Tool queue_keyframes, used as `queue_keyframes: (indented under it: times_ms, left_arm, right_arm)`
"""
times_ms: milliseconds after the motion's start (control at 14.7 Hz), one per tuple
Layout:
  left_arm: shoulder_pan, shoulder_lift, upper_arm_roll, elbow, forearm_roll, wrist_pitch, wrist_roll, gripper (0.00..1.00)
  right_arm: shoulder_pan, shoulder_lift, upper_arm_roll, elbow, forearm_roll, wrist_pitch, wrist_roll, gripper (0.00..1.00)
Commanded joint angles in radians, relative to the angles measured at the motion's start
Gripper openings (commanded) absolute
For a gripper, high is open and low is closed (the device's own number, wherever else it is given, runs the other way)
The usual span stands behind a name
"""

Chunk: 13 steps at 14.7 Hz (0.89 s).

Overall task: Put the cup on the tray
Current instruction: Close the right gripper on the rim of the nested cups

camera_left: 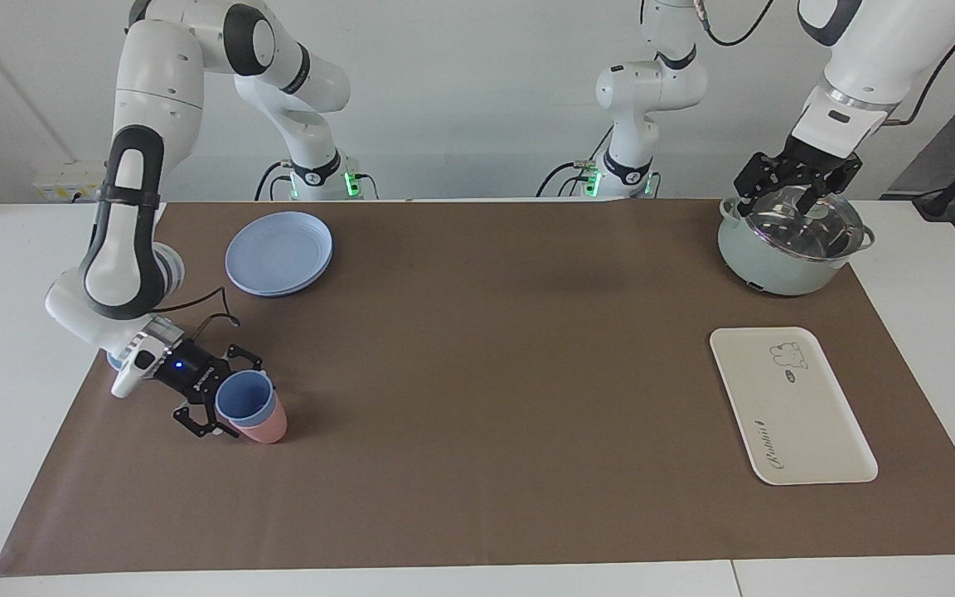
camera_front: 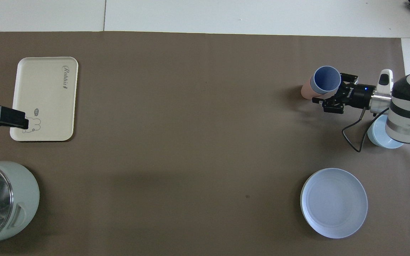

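Note:
The periwinkle-blue cup (camera_left: 243, 400) stands nested in a pink cup (camera_left: 267, 429) toward the right arm's end of the table; it also shows in the overhead view (camera_front: 326, 80). My right gripper (camera_left: 227, 396) is low beside it, open, with a finger at each side of the cup's rim; it also shows in the overhead view (camera_front: 334, 92). The cream tray (camera_left: 809, 431) lies bare toward the left arm's end and shows in the overhead view (camera_front: 45, 106). My left gripper (camera_left: 788, 195) hangs open high over the tray and waits.
A pale green pot (camera_left: 776, 261) with a glass lid stands nearer to the robots than the tray. Stacked blue plates (camera_left: 278, 253) lie nearer to the robots than the cups. A light-blue bowl (camera_front: 383, 138) sits under the right arm's wrist.

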Motion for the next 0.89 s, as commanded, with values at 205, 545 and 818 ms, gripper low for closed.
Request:
queue_keyframes:
  times_ms: [205, 545, 818]
  left_arm:
    - [0.012, -0.024, -0.004, -0.023, 0.006, 0.000, 0.008, 1.00]
    - [0.011, -0.024, -0.006, -0.023, 0.006, 0.000, 0.008, 1.00]
    - [0.012, -0.024, -0.004, -0.023, 0.006, 0.000, 0.008, 1.00]
  right_arm:
    - [0.032, -0.026, 0.000, -0.044, 0.086, 0.033, -0.052, 1.00]
    - [0.037, -0.026, 0.000, -0.044, 0.100, 0.049, -0.052, 0.95]
    - [0.035, -0.026, 0.000, -0.044, 0.146, 0.068, -0.075, 0.00]
